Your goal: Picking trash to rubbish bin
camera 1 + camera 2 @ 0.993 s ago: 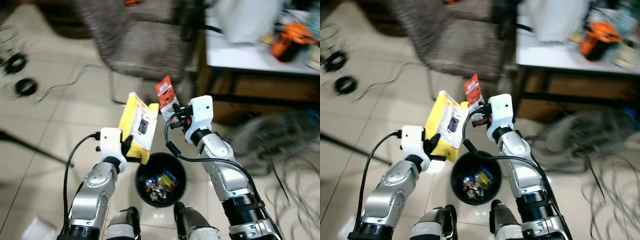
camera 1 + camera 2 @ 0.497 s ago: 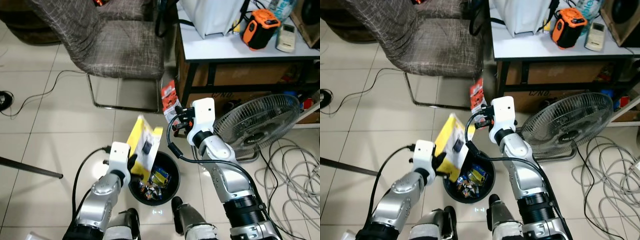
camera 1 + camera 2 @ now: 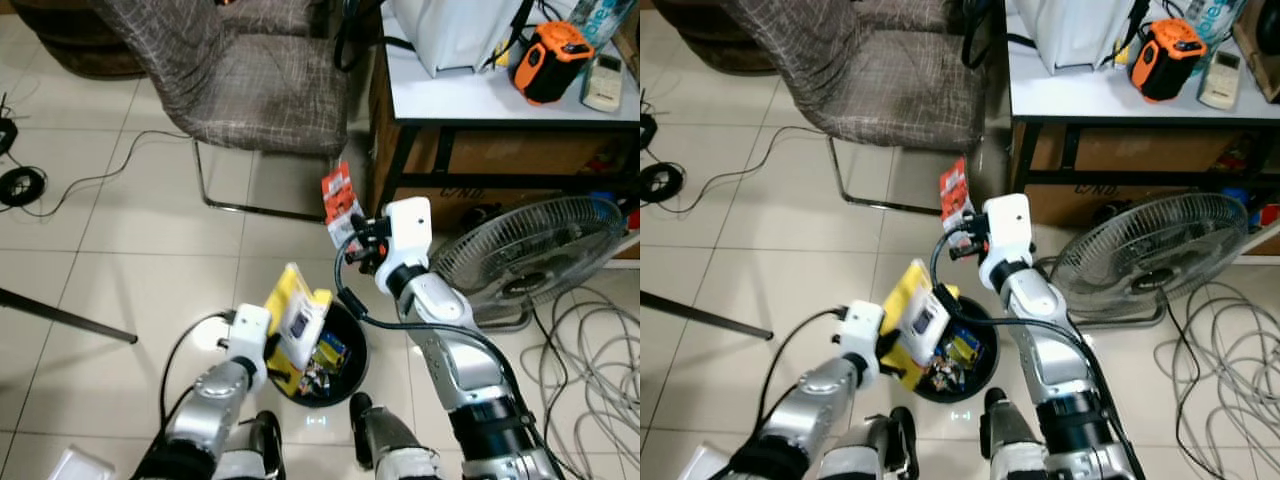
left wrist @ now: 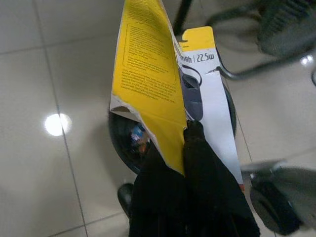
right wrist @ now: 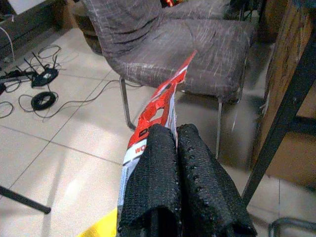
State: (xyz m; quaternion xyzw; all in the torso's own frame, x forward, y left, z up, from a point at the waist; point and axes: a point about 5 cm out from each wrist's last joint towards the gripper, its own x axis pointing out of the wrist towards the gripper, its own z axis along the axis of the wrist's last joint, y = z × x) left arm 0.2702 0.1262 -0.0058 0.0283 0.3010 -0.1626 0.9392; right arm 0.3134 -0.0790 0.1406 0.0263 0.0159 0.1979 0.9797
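Lower than half a second ago, the yellow package (image 3: 296, 322) now tilts over the near-left rim of the black bin (image 3: 352, 352), its bottom end just inside the opening, where before it stood higher above the rim. The left gripper (image 4: 185, 136) has its jaws pressed together on the lower edge of that package; in the left wrist view the torn yellow card and its white front panel rise straight off the black fingers (image 4: 163, 168), with the bin behind them. The bin stands on the tiled floor (image 3: 120, 250) between the robot's feet and the chair, and holds a heap of coloured wrappers (image 3: 328, 358).

The right gripper (image 5: 175, 136) is held higher, beyond the far rim of the bin, jaws clamped shut on a red and white packet (image 3: 341, 203) that sticks up from them; this arm sits much as it did before.

Beyond the bin stands a grey chair (image 3: 240, 70) on metal legs. To the right of it is a white tabletop (image 3: 480, 90) carrying a white bag (image 3: 455, 30) and an orange and black device (image 3: 558, 60). A floor fan (image 3: 525, 255) lies tilted beside the right arm, and grey cables (image 3: 590, 340) loop over the floor at the right edge. A black cable (image 3: 20, 185) coils on the floor at far left.
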